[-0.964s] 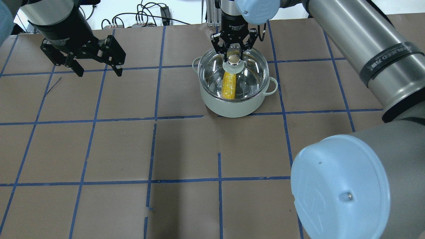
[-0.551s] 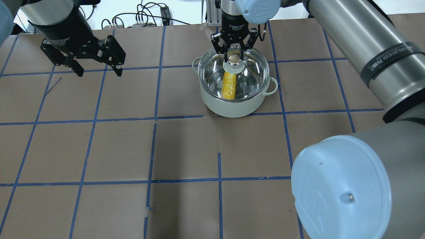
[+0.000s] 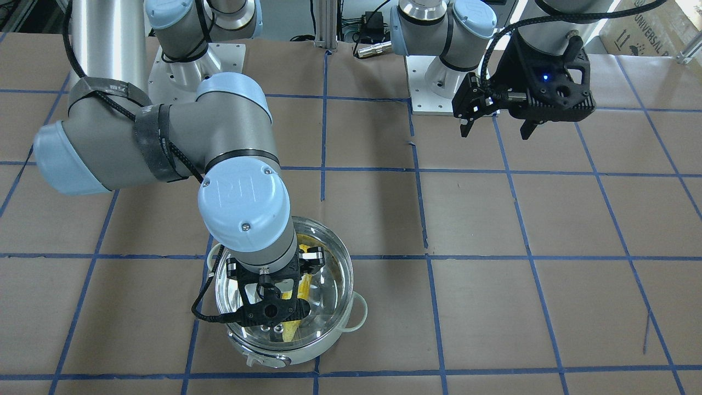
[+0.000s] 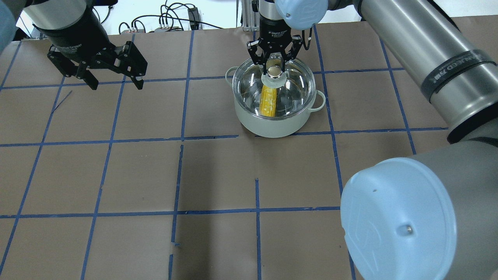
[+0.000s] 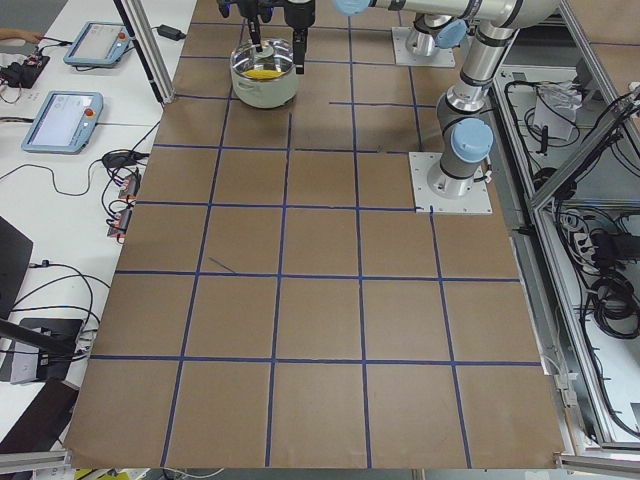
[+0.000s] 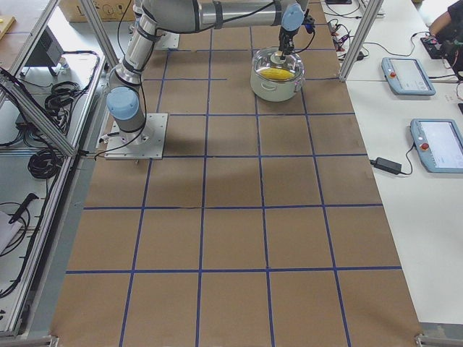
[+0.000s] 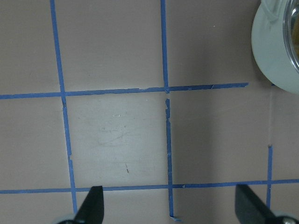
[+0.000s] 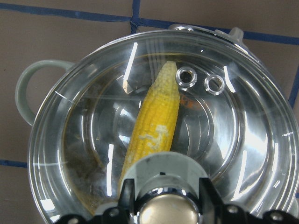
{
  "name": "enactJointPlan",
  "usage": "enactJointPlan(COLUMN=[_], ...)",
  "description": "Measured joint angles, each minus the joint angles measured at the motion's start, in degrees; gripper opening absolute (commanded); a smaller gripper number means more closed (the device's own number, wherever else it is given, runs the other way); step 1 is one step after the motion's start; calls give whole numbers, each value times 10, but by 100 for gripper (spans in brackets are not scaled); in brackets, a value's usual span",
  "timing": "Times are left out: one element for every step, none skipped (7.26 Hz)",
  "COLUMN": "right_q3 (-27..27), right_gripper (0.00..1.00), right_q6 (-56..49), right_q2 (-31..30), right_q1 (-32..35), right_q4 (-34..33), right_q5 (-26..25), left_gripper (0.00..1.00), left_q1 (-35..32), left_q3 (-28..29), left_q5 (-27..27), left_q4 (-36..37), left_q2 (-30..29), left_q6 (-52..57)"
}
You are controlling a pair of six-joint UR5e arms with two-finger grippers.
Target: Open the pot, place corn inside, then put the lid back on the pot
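A brown paper-covered table [image 4: 218,175] gridded with blue tape carries a round white pot [image 4: 272,126] at 1 o'clock in the overhead view. A clear glass dome lid [image 4: 297,83] sits on the pot. At 10 o'clock the left gripper [image 4: 116,84] hangs above the table, jaws wide apart. The right gripper [image 4: 274,69] has its jaws clamped on the lid's gold-topped knob [image 4: 274,71]. A yellow corn cob [image 4: 268,102] lies inside the pot.

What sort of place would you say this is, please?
Probably a robotics lab workcell: arms bolted to a table with a blue tape grid, teach pendants on a side bench.
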Motion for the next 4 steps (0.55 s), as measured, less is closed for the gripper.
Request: enactJointPlan(right_q3=[0,0,0,0], right_gripper=[53,63,69,75], right_q6=[0,-2,-5,-7], right_q2=[0,1,2,3], right_q1=[0,-1,-1,-1], right_q4=[0,-2,-4,-6], right_q5=[0,-1,-4,-5], left_gripper=[100,100,100,100], left_q1=[0,0,0,0], left_q3=[0,0,0,0], left_q5=[0,0,0,0], left_q4=[0,0,0,0], left_q2=[0,0,0,0], left_q6=[0,0,0,0])
